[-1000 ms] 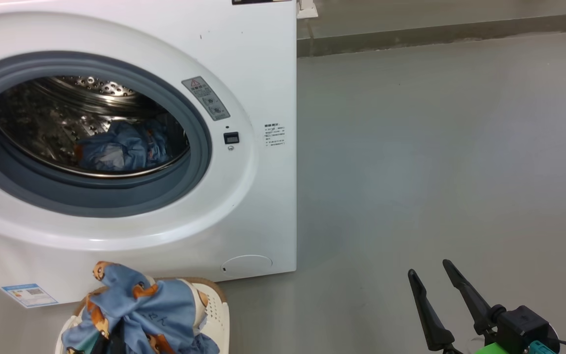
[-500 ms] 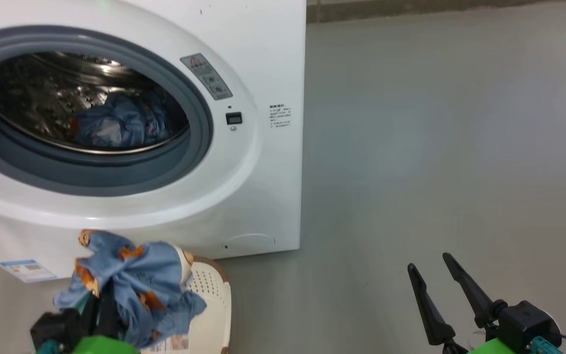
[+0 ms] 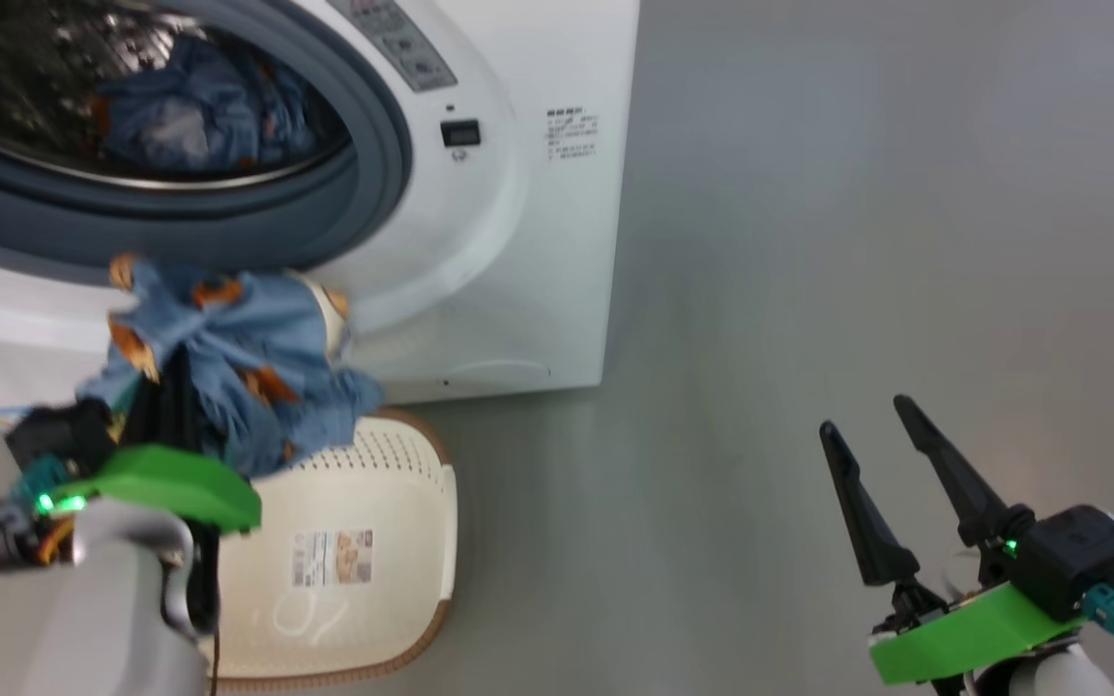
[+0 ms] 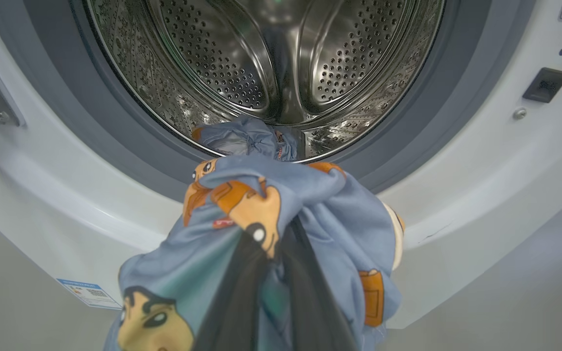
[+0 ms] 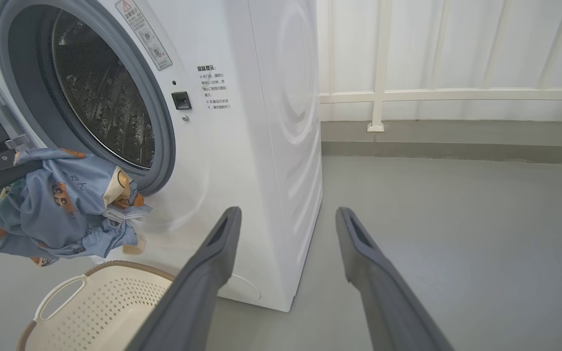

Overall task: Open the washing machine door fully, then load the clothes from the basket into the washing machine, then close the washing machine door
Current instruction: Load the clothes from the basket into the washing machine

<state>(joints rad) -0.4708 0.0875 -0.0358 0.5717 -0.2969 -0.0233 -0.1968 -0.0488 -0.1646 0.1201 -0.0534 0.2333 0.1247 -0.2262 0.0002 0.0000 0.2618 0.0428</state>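
Gripping the clothes [image 3: 238,377] in a bunch, our left gripper [image 4: 277,248] — jaws clamped on the blue fabric — holds them above the basket [image 3: 402,483], just before the mouth of the washing machine [image 3: 538,242], placed for a push inward, we judge. One blue piece lies in the drum [image 4: 242,63] already, the basket looks empty, and our right gripper [image 3: 864,416] hangs wide open, well apart over the floor [image 3: 808,242].

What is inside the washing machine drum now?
A crumpled blue garment lies on the drum floor. The held clothes cover its near side in the left wrist view; anything beneath it is hidden.
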